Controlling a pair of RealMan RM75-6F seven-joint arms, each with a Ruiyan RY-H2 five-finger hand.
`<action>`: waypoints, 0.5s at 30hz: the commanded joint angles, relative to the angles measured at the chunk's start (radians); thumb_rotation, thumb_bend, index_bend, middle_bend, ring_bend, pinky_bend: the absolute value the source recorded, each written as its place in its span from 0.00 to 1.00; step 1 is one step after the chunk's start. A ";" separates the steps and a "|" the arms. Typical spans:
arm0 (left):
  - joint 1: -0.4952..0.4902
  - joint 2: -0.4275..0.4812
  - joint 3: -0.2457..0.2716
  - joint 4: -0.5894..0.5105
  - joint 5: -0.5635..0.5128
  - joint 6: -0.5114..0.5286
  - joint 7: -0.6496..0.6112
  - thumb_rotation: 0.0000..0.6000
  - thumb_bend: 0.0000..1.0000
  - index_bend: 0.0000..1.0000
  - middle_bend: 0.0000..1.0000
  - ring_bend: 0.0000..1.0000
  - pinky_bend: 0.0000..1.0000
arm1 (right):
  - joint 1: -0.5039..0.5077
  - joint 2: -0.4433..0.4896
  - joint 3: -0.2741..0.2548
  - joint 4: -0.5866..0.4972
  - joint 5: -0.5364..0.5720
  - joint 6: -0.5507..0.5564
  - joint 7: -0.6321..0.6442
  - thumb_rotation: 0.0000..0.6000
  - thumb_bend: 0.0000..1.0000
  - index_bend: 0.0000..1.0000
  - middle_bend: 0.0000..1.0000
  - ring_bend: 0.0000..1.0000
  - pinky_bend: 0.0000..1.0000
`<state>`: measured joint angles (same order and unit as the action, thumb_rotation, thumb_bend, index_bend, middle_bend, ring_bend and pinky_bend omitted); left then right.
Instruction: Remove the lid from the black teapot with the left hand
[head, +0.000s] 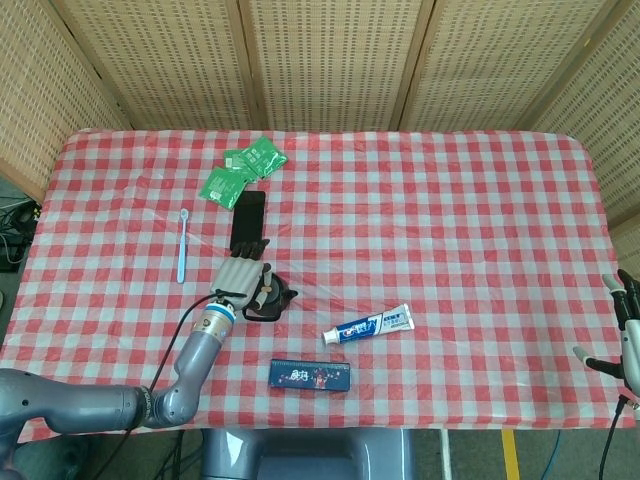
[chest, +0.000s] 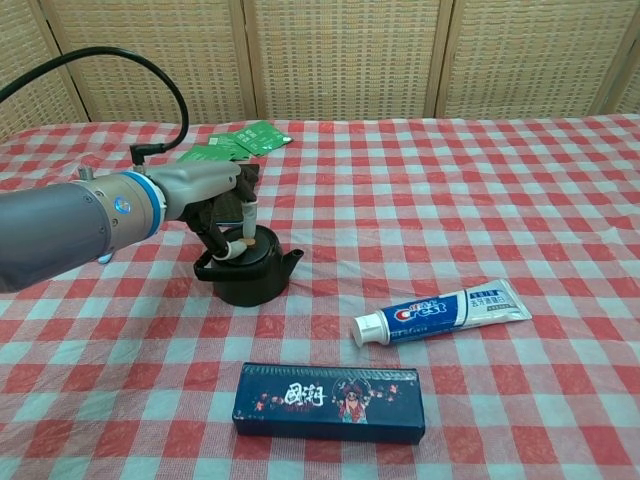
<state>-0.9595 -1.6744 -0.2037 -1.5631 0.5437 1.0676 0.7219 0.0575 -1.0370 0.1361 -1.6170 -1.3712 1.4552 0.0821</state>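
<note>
The black teapot (head: 268, 299) (chest: 250, 278) stands on the checked cloth left of centre, spout pointing right. Its black lid (chest: 244, 251) sits on top of the pot, with a tan knob (chest: 246, 242). My left hand (head: 240, 276) (chest: 215, 197) reaches over the pot from the left, and its fingertips (chest: 247, 218) pinch the knob. The back of the hand hides part of the lid in the head view. My right hand (head: 626, 333) hangs off the table's far right edge with its fingers apart and nothing in them.
A toothpaste tube (head: 368, 325) (chest: 442, 310) lies right of the pot. A dark printed box (head: 310, 375) (chest: 328, 402) sits near the front edge. Behind the pot lie a black phone (head: 248, 218), green packets (head: 240, 170) (chest: 236, 142) and a blue toothbrush (head: 182, 245).
</note>
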 joint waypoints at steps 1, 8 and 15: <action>0.002 -0.006 0.002 0.008 0.005 0.004 -0.004 1.00 0.38 0.72 0.00 0.00 0.00 | 0.000 0.000 0.000 0.000 0.000 0.000 0.000 1.00 0.00 0.00 0.00 0.00 0.00; 0.008 -0.010 -0.005 0.009 0.031 0.020 -0.022 1.00 0.38 0.75 0.00 0.00 0.00 | 0.001 -0.001 -0.002 0.000 -0.003 0.000 -0.001 1.00 0.00 0.00 0.00 0.00 0.00; 0.037 0.051 -0.041 -0.060 0.124 0.048 -0.103 1.00 0.38 0.75 0.00 0.00 0.00 | 0.001 -0.002 -0.003 -0.002 -0.005 0.001 -0.005 1.00 0.00 0.00 0.00 0.00 0.00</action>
<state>-0.9329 -1.6435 -0.2319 -1.6019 0.6508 1.1059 0.6391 0.0585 -1.0388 0.1329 -1.6190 -1.3763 1.4566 0.0770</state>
